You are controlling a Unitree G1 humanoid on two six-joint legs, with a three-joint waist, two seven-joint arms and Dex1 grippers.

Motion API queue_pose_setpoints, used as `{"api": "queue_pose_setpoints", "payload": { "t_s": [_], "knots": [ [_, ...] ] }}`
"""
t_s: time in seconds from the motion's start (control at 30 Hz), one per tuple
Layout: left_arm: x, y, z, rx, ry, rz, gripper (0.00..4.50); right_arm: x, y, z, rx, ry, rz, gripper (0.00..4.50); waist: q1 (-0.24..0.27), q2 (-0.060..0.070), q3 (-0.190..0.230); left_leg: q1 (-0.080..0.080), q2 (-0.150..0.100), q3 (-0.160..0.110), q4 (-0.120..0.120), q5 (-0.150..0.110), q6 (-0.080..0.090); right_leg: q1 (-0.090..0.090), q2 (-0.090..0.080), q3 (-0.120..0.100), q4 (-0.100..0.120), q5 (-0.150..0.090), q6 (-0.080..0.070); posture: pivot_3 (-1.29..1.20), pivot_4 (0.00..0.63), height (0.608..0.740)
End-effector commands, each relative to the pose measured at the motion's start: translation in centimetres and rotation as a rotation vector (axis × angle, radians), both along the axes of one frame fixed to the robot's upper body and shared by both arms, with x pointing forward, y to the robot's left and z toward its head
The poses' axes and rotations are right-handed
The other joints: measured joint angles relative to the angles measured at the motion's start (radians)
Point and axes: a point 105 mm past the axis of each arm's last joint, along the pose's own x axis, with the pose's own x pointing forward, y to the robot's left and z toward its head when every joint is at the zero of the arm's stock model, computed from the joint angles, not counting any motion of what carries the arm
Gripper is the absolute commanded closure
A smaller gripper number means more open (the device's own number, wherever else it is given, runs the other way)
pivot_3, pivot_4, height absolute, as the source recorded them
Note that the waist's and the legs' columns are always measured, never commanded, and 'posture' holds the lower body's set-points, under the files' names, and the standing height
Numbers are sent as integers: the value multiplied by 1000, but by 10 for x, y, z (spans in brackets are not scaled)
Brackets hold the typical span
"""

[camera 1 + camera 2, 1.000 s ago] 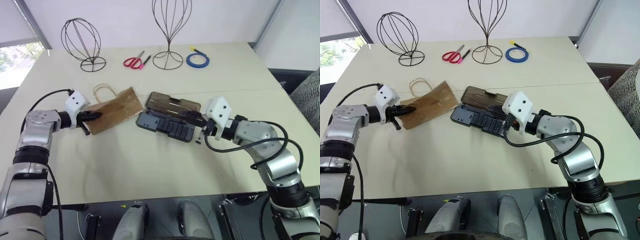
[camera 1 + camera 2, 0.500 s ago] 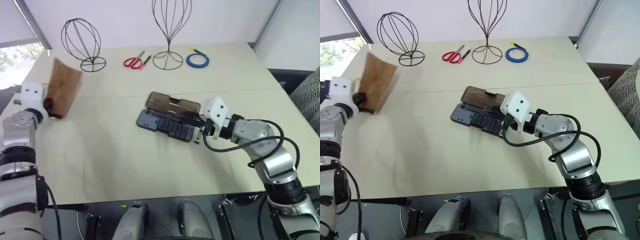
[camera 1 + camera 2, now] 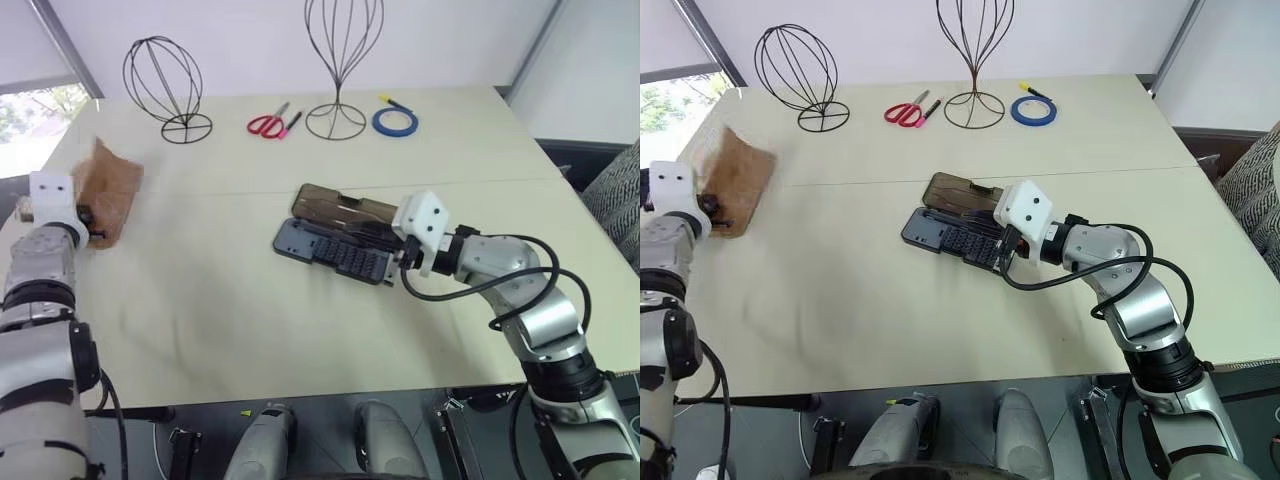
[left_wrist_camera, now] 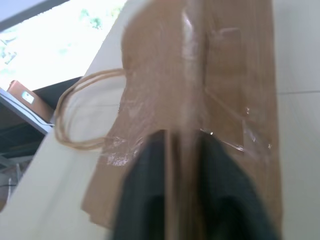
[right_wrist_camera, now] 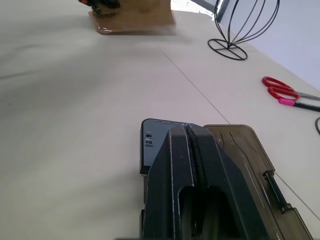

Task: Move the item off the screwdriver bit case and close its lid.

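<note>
The paper bag [image 3: 110,190] lies at the far-left edge of the surface [image 3: 250,320], well apart from the screwdriver bit case [image 3: 335,252], which sits near the middle of the surface. The left hand [image 3: 88,215] is at the near end of the bag; in the left wrist view its two black fingers [image 4: 145,195] stand one on each side of the bag's brown edge, which runs between them, but whether they press on the paper or stand slightly off it cannot be told. The bag's looped string handles [image 4: 75,115] lie on the surface beside it. The case is open: its lid [image 3: 340,208] lies folded back flat on the far side of the dark base, joined along the hinge, with rows of small bits visible in the base. The right hand [image 3: 1002,250] is over the right end of the case, its fingers [image 5: 192,170] together with nothing between them, pointing left along the base; contact with the case cannot be confirmed. Along the far edge of the surface stand a round wire frame [image 3: 163,88], red-handled scissors [image 3: 268,123] with a pink-tipped pen [image 3: 291,123] beside them, a tall wire frame [image 3: 340,70] and a roll of blue tape [image 3: 395,121].
</note>
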Motion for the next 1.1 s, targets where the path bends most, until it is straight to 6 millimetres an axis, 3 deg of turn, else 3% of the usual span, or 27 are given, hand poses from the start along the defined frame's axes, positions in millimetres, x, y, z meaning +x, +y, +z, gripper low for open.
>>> {"api": "queue_pose_setpoints", "payload": {
  "t_s": [0.03, 0.1, 0.2, 0.33, 0.47, 0.57, 0.63, 0.73, 0.8, 0.87, 0.9, 1.0, 1.1],
  "knots": [
    [-2, 9, 20, 45, -58, 27, 1178, -3, -1, 12, 13, -51, -6, 4500, 0, 0, 0, 0, 0, 0, 0, 0, 0, 0, 0, 0, 0, 0, 0, 0, 150, 740],
    [-3, 12, 31, 54, -100, 40, 139, -4, -2, 11, 14, -48, -10, 4500, 1, 0, 0, 0, 0, 0, 0, 0, 0, 0, 0, 0, 0, 0, 0, 0, 150, 740],
    [-1, 12, 52, 56, -183, 24, 57, -4, -3, 10, 16, -45, -14, 4500, 2, 0, 0, 0, 0, 0, 0, 0, 0, 0, 0, 0, 0, 0, 0, 0, 150, 740],
    [3, 1, 99, 109, -320, -26, 57, -3, -4, 9, 17, -36, -14, 4500, 3, -1, 0, 0, 1, 0, 0, 0, 0, 0, 0, 0, 0, 0, 0, 0, 150, 740],
    [7, -34, 134, 74, -438, -179, 57, -4, -4, 6, 11, -31, -5, 4500, 4, -2, 0, -1, 1, 0, 1, 0, 0, 0, -1, 0, 0, 0, 0, 0, 150, 740],
    [8, -85, 143, 44, -449, -407, 57, -2, -2, 6, 9, -30, 8, 4500, 2, -2, 0, 0, 1, 0, 1, 0, 0, 0, -1, 1, 1, 0, 0, 0, 150, 740],
    [6, -120, 140, 9, -420, -562, 57, -2, -1, 6, 4, -30, 16, 4500, 1, -2, 0, 0, 1, 0, 1, 0, 0, 0, -1, 1, 1, 0, 0, 0, 150, 740],
    [-1, -150, 132, -15, -373, -695, 57, 0, -2, 6, -3, -32, 21, 4500, -1, -2, 0, 0, 1, 0, 1, 0, 0, 0, -1, 1, 2, 0, 0, 0, 150, 740],
    [-13, -195, 112, -51, -269, -918, 57, 3, -3, 9, -7, -46, 16, 4500, -6, -2, 0, 0, 1, 0, 1, 0, 0, -1, 0, 1, 2, 0, 0, 0, 150, 740],
    [-25, -220, 98, -89, -199, -1044, 57, 6, -4, 11, -4, -54, 9, 4500, -4, -1, 0, 0, 1, 1, 1, 0, 0, -1, 0, 3, 3, 0, 0, 0, 150, 740],
    [-30, -228, 91, -103, -167, -1086, 57, 8, -4, 12, -1, -56, 6, 4500, -3, -1, 0, 0, 1, 1, 1, 0, 0, -1, 0, 3, 3, 0, 0, 0, 150, 740],
    [-52, -249, 41, -124, 20, -1225, 57, 12, -7, 13, -6, -71, -10, 4500, -5, -1, 0, 1, 1, 2, 1, 0, -1, -1, 0, 3, 3, 0, -1, 0, 150, 740],
    [-60, -245, 14, -125, 109, -1232, 57, 16, -11, 13, -11, -86, -41, 4500, -3, 0, 0, 2, 2, 3, 0, 0, -1, -1, 1, 5, 3, 0, -1, 0, 150, 740]
  ]
}}
